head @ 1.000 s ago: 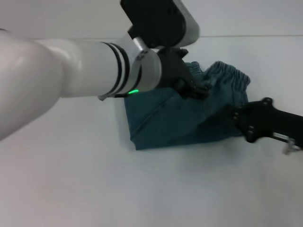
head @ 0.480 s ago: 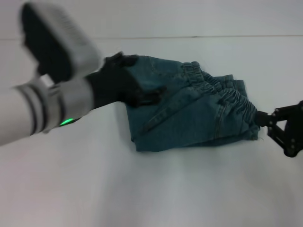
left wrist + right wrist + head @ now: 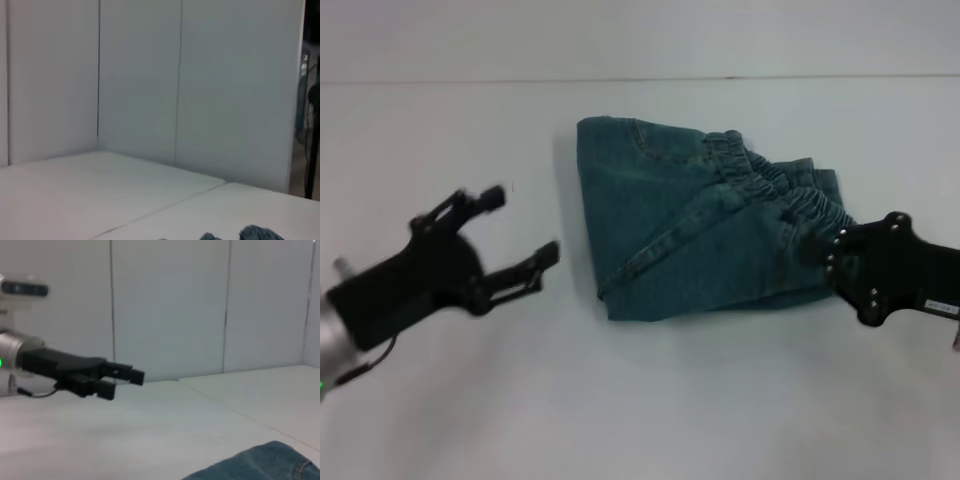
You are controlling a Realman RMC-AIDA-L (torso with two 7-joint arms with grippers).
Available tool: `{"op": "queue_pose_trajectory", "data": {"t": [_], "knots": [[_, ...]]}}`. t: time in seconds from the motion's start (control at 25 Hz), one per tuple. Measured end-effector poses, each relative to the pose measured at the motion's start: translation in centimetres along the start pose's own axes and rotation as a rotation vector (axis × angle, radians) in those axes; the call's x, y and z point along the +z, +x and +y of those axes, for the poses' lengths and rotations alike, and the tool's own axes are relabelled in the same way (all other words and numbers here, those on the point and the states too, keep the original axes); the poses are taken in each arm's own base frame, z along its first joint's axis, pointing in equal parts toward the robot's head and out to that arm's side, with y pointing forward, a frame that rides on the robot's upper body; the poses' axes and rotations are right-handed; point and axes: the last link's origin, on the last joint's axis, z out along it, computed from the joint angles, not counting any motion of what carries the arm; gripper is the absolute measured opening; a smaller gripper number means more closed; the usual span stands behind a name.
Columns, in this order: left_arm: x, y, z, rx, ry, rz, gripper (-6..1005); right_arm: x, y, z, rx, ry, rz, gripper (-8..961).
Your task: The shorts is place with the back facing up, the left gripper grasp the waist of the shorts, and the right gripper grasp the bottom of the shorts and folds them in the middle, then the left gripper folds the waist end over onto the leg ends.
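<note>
Left end effector now hangs clear of the denim shorts, fingers spread wide and holding nothing; half a second earlier it was over the cloth. Folded shorts lie on the white desk, waist ruffles rightward. Right end effector hovers above that end, grip undeterminable. Judgement: final fold released.

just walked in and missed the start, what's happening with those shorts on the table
A two-armed robot is folding denim shorts on a white table. They lie folded into a compact bundle, the ruffled waist on top toward the robot's right. The left hand is open and empty, off to the left, clear of the cloth. The right hand hovers above the bundle's right edge by the waist; whether it is gripping the fabric can't be seen.
</note>
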Motion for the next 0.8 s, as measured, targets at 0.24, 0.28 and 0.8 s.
{"op": "queue_pose_trajectory", "data": {"t": [0.24,0.28,0.8], "knots": [[-4.0,-4.0,2.0,0.002,0.004,0.088,946,1.3,1.5,2.2,-0.030,-0.070,-0.016,71],[-4.4,-4.4,2.3,-0.004,-0.001,0.090,945,1.5,1.8,2.7,-0.047,-0.085,-0.020,108],[-6.6,-6.2,3.7,-0.034,0.003,0.034,938,2.8,2.9,4.5,-0.064,-0.123,-0.037,551]]}}
